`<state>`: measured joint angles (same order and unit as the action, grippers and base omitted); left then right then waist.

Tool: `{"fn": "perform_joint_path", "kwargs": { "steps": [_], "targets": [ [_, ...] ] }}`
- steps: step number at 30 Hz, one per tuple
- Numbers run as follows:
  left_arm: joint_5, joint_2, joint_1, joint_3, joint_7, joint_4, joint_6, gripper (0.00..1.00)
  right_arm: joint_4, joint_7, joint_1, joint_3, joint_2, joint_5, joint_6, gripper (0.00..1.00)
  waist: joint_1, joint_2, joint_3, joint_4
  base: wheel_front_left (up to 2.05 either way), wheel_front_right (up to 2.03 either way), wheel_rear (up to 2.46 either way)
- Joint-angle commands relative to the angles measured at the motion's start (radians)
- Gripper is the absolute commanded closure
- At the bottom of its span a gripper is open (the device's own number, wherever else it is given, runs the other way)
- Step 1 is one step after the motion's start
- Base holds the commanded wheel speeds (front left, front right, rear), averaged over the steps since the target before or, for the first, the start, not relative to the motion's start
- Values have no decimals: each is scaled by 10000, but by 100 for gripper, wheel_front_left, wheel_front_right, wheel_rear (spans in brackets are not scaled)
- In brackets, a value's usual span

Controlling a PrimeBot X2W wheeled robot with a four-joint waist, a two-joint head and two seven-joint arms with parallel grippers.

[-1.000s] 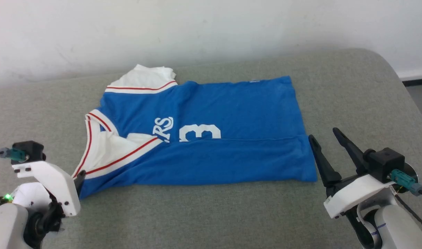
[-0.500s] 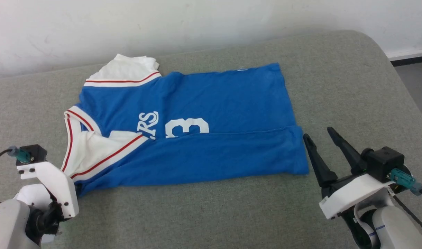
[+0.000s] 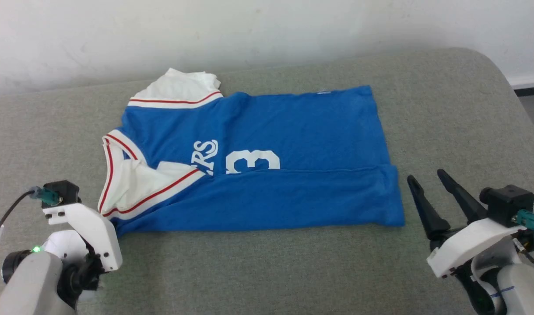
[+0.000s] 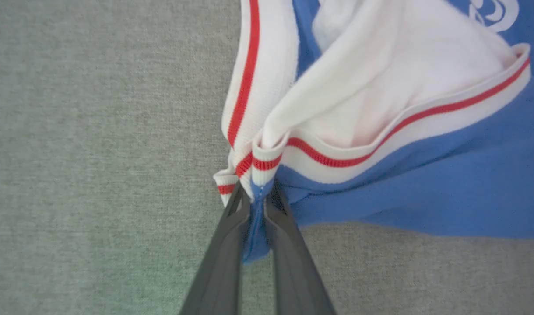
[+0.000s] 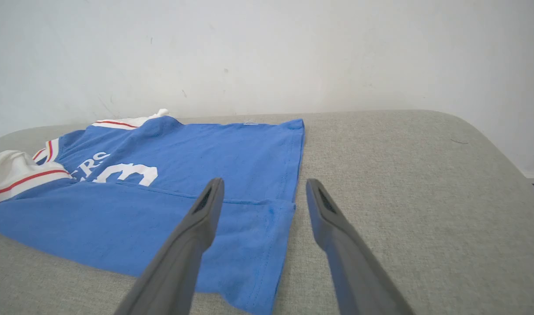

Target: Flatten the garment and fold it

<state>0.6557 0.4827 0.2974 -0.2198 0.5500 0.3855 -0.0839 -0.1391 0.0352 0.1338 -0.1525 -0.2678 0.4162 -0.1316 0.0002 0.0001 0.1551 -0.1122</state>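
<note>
The royal-blue garment [image 3: 258,144] lies spread across the grey cushion, collar to the left and hem to the right. Its near long side is folded over the front and covers the lower half of the white 3 [image 3: 253,161]. A white red-striped sleeve [image 3: 140,188] lies folded over at the near left. My left gripper [image 4: 257,194] is shut on the garment's near-left corner, just below the striped band. My right gripper [image 3: 426,175] stands open just right of the hem's near corner [image 5: 267,227], with nothing between its fingers.
A white wall [image 3: 267,30] runs behind the cushion. The cushion's rounded right edge [image 3: 507,87] drops to a floor strip at far right. Bare grey cushion [image 3: 267,271] lies between the garment and me.
The head camera has swung, shifting the whole picture. My right gripper has drawn slightly rightward, away from the hem. My left gripper has closed on the garment's corner.
</note>
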Motion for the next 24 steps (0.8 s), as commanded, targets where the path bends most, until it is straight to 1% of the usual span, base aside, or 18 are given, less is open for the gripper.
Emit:
{"fn": "perform_joint_path", "kwargs": {
  "steps": [1, 5, 8, 9, 11, 15, 18, 19, 21, 24],
  "targets": [
    [-73, -231, -331, -33, -219, -87, -64, 100, -105, -165, -71, 143, -90, 54, 9, 0, -2, -1, -166, 172, 0, 0, 0],
    [-29, -230, -675, 273, -805, -890, -281, 100, -636, -911, 161, 351, -295, 208, 9, 0, -2, -1, -205, 380, 0, 0, 0],
    [-65, -208, -957, 380, -1042, -1511, -445, 100, -1114, -1541, 491, 316, -373, 519, 9, 0, -2, -1, -114, 544, 0, 0, 0],
    [-65, -208, -957, 380, -1042, -1511, -445, 100, -1114, -1541, 491, 316, -373, 519, 9, 0, -2, -1, -114, 544, 0, 0, 0],
    [-124, -226, -1133, 403, -1140, -1969, -601, 100, -1518, -1971, 832, 215, -454, 743, 9, 0, -2, -1, 46, 608, 0, 0, 0],
    [-193, -177, -1291, 491, -1319, -2637, -754, 100, -2350, -2647, 1723, -145, -567, 1126, 9, 0, -2, -1, 379, 694, 0, 0, 0],
    [-356, -224, -1340, 430, -1326, -3225, -1007, 100, -2954, -3171, 2319, -586, -563, 1498, 9, 0, -2, -1, 588, 801, 0, 0, 0],
    [-400, -236, -1338, 409, -1323, -3371, -1069, 100, -3176, -3453, 2447, -739, -498, 1773, 9, 0, -2, -1, 626, 846, 0, 0, 0],
    [-444, -259, -1333, 381, -1312, -3605, -1154, 100, -3633, -4171, 2648, -1197, -576, 2019, 9, 0, -2, -1, 697, 920, 0, 0, 0],
    [-469, -277, -1355, 348, -1293, -3775, -1228, 100, -4326, -5714, 2724, -1787, -589, 2591, 9, 0, -2, -1, 732, 1008, 0, 0, 0]
  ]
}}
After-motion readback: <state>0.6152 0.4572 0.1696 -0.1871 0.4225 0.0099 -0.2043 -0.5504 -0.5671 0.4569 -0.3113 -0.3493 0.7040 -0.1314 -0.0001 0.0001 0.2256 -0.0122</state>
